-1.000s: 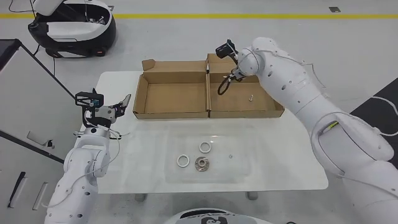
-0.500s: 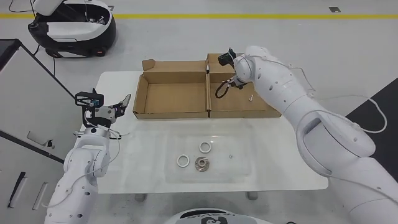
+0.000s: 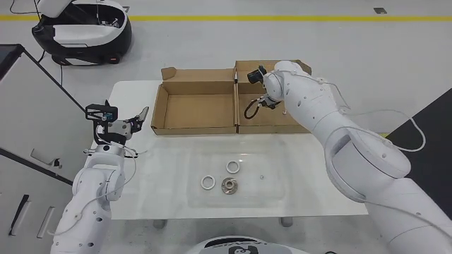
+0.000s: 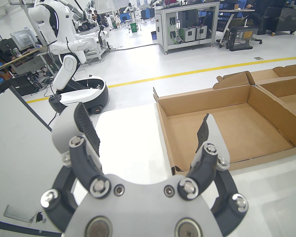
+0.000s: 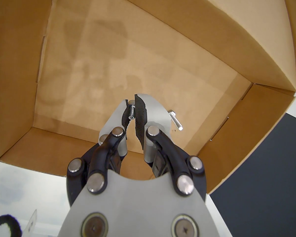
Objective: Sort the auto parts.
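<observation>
Right claw (image 5: 132, 105) pinched tight on bolt (image 5: 131, 113), hung inside right box (image 5: 162, 23); second bolt (image 5: 175, 121) lay on box floor. Left claw (image 4: 143, 112) gaped wide near left edge of table (image 4: 128, 136).

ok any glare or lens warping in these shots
Left wrist view: wide-lens bowing in the yellow floor line, bright glare on the white table. Right wrist view: walls of the cardboard box curve, a glint on the tip of the loose bolt. Top view: the white table's edges look straight.
</observation>
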Tool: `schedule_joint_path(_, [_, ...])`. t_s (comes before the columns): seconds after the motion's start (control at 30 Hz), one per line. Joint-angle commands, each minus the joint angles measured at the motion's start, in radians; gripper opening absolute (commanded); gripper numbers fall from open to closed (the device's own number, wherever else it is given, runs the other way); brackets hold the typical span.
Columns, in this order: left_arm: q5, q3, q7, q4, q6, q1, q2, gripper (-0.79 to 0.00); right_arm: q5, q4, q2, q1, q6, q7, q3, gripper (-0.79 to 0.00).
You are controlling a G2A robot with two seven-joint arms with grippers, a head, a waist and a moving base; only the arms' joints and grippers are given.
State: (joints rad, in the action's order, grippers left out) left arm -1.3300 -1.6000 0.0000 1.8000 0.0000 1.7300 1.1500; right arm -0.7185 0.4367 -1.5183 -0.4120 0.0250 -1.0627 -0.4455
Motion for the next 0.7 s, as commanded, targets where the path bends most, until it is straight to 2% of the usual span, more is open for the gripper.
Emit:
schedule_joint_path(0.0, [0.0, 0.0, 0.0, 0.0, 0.0, 0.0, 0.0, 0.0, 0.0, -0.017, -0.007, 0.0, 0.003, 0.001, 0.001, -0.785])
schedule_joint_path(0.67, [0.0, 0.0, 0.0, 0.0, 0.0, 0.0, 0.0, 0.0, 0.024, -0.16, -0.062, -0.01, 0.057, 0.031, -0.021, -0.785])
